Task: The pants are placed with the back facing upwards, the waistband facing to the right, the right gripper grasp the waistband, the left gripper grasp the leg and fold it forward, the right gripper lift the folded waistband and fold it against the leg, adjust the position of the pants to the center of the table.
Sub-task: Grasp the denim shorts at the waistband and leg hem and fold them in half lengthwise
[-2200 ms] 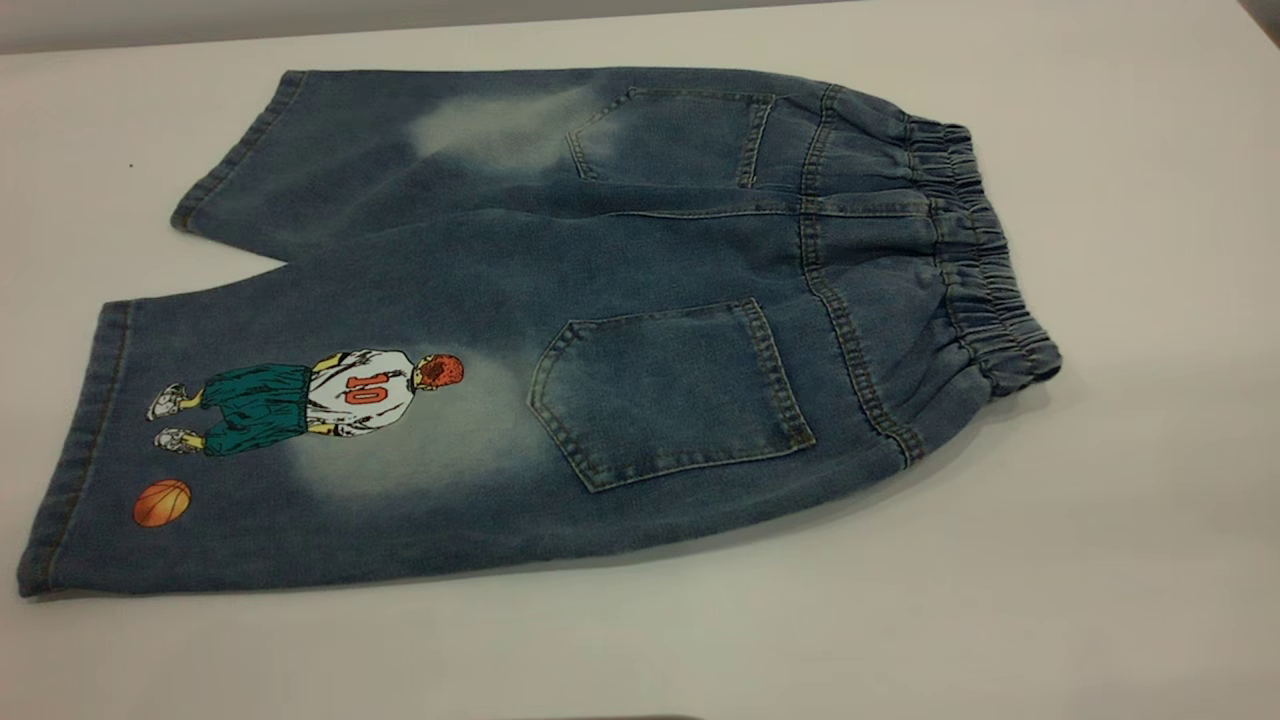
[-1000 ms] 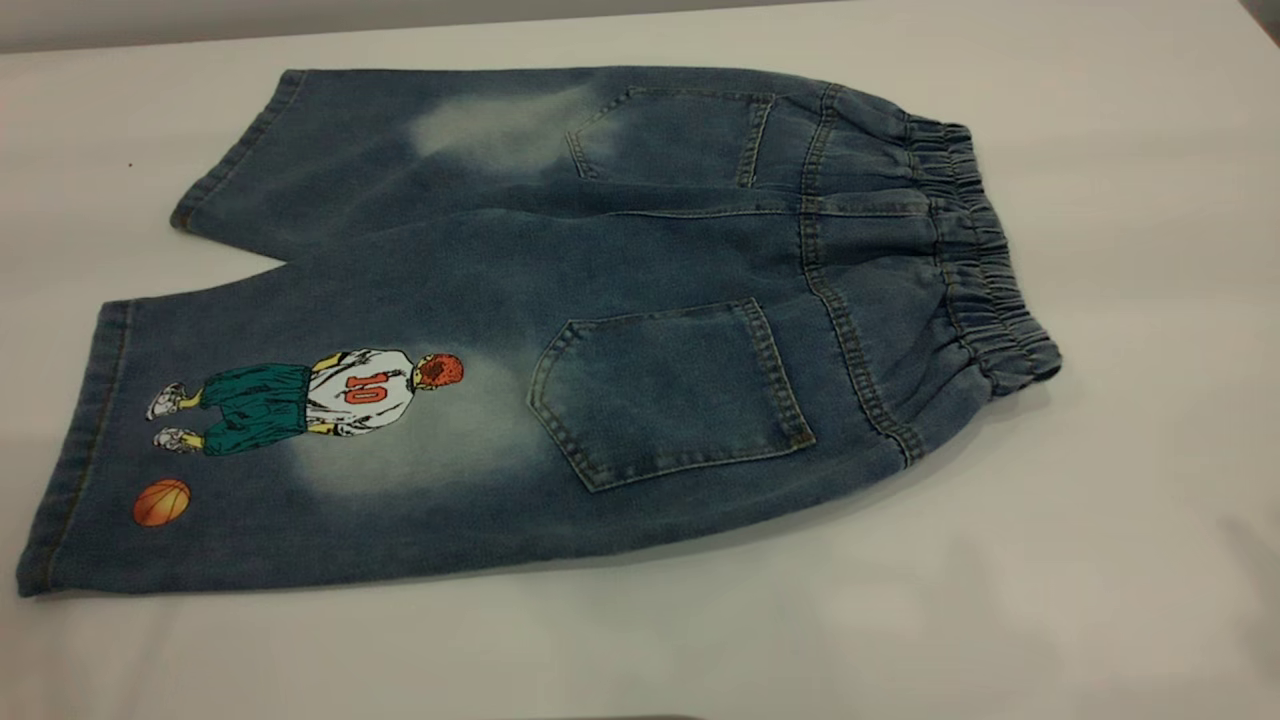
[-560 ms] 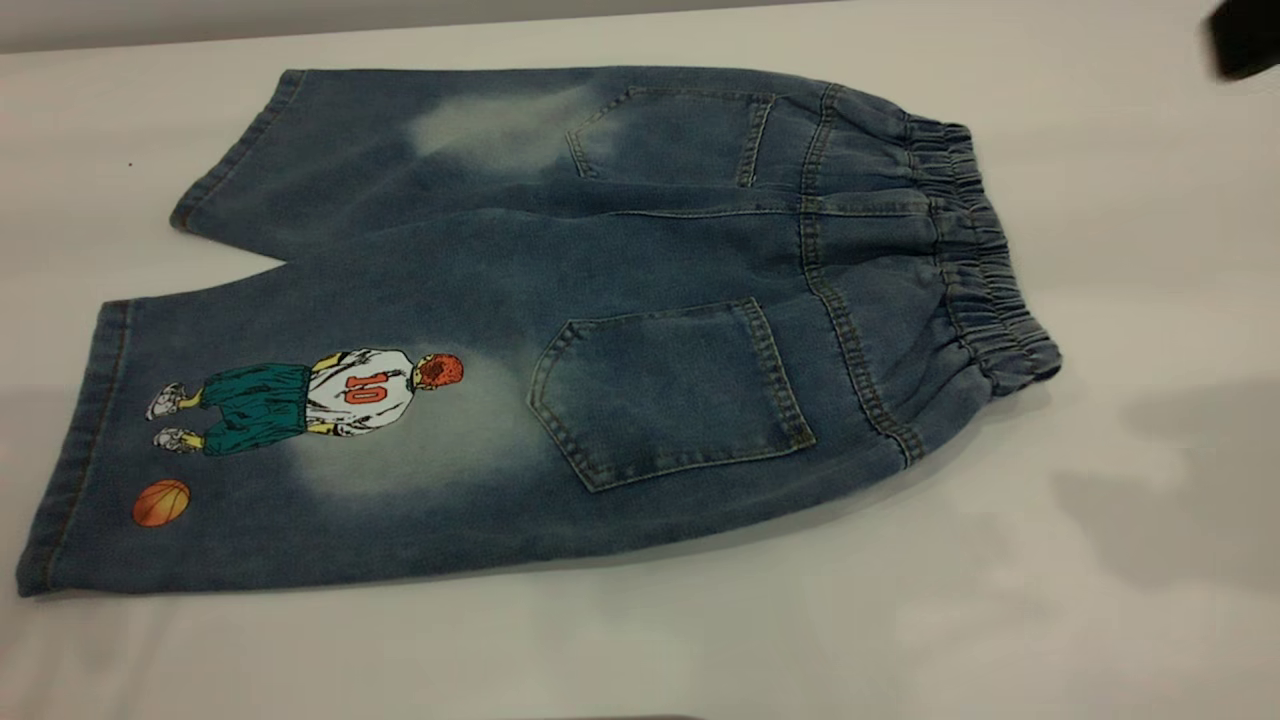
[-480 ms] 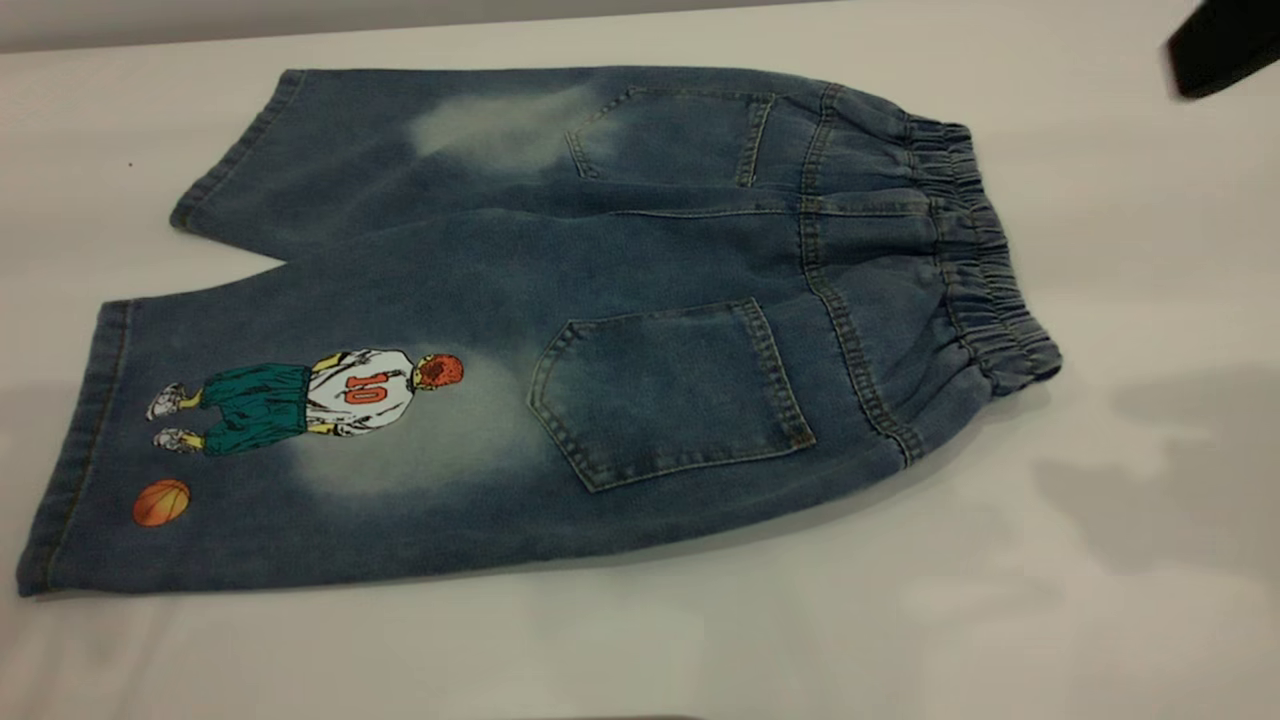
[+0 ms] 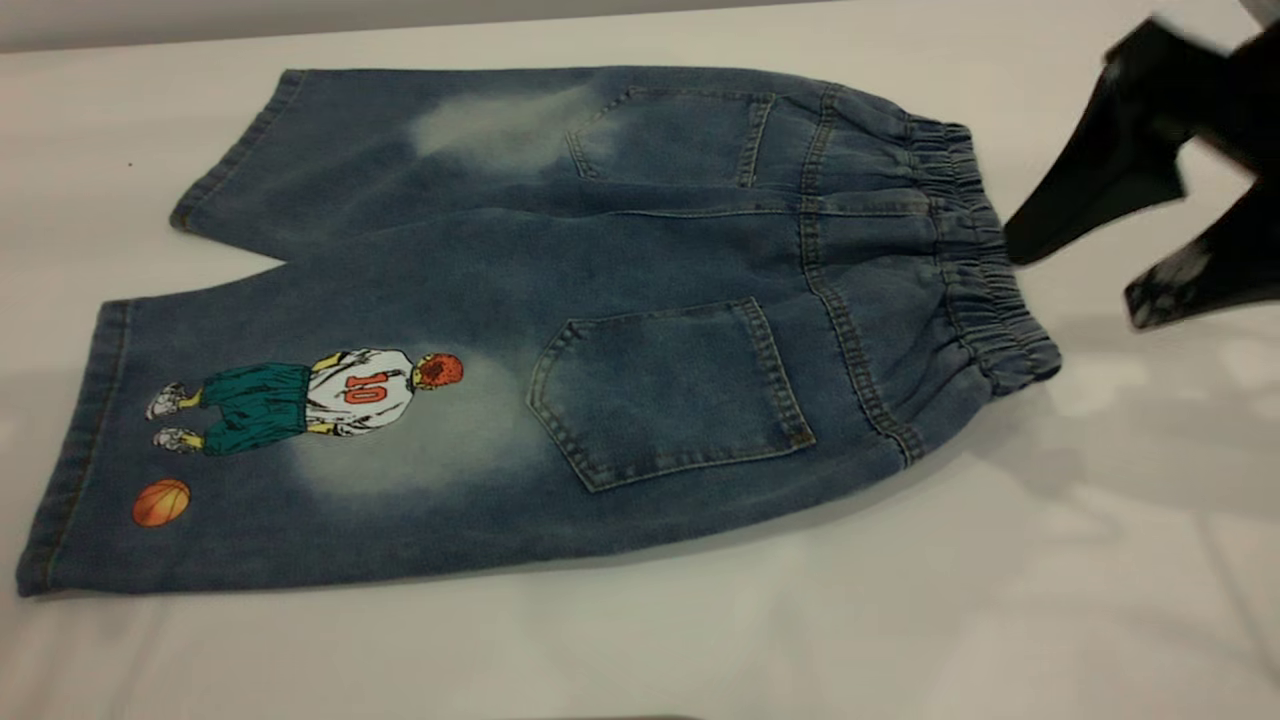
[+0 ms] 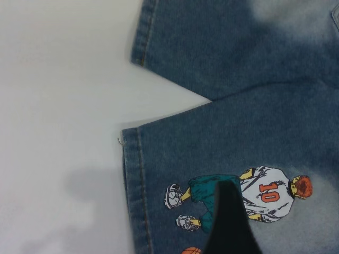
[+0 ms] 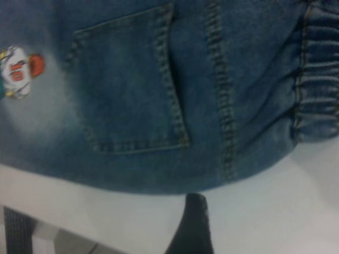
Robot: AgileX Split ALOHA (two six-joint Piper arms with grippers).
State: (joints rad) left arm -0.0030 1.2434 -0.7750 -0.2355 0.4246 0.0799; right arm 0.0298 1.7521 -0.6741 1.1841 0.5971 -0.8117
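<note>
While the pants (image 5: pixel 560 320) lie unmoved, the right gripper (image 5: pixel 1075 275) (open, empty) has arrived beside the waistband (image 5: pixel 985 270).

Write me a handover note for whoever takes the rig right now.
Right gripper: open, in the air just right of the waistband, gripping nothing.
Left gripper: over the printed leg; one dark finger shows.
Pants: flat on the table, back up, waistband to the right.
Done: nothing folded.
Left: grasp waistband and leg, both folds, centring.
</note>
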